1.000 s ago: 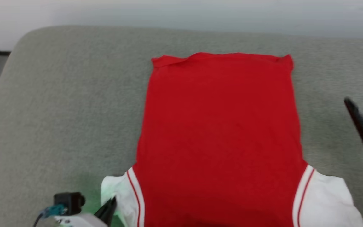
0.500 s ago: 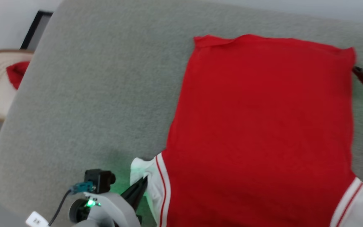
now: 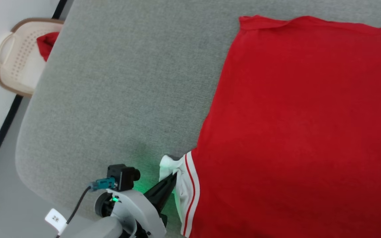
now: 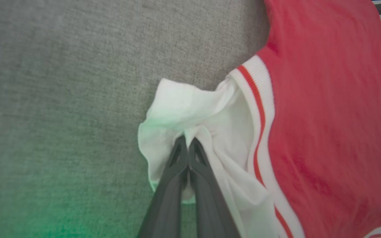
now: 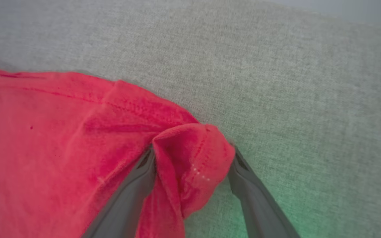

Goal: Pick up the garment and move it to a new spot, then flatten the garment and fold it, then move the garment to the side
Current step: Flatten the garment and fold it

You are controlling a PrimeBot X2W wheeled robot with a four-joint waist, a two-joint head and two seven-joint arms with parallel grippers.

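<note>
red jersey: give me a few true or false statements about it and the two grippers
1. The left gripper is shut on the white sleeve of the jersey. True.
2. The right gripper is shut tight. False: its fingers stand apart, with the jersey's red corner bunched between them.
3. The jersey lies on a grey cushion, plain red side up. True.
4. The jersey sits in the cream basket. False: the basket stands beyond the cushion's edge, apart from the jersey.
</note>
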